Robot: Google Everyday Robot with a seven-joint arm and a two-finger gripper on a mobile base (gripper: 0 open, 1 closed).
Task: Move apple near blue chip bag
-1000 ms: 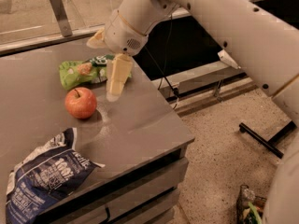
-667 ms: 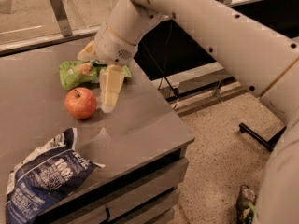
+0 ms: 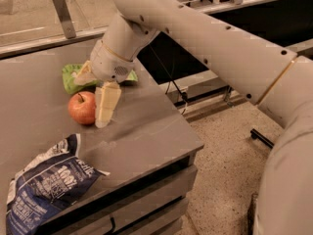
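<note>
The red-orange apple (image 3: pixel 81 107) stands on the grey table (image 3: pixel 146 131), just in front of a green snack bag. The blue chip bag (image 3: pixel 46 182), dark blue and wrinkly with white lettering, lies at the table's front left corner, a short way in front of the apple. My gripper (image 3: pixel 96 103) has come down at the apple's right side. One cream finger (image 3: pixel 107 104) stands against the apple's right flank with its tip at the table. The other finger points down and left behind the apple. The gripper is open and holds nothing.
A green snack bag (image 3: pixel 72 77) lies behind the apple, partly hidden by my wrist. The table's right edge and front drawers drop to a speckled floor. A metal rail and post run along the table's back. My big white arm spans the right side of the view.
My gripper has moved down and forward, from above the green bag to right beside the apple. The apple and both bags have stayed where they were.
</note>
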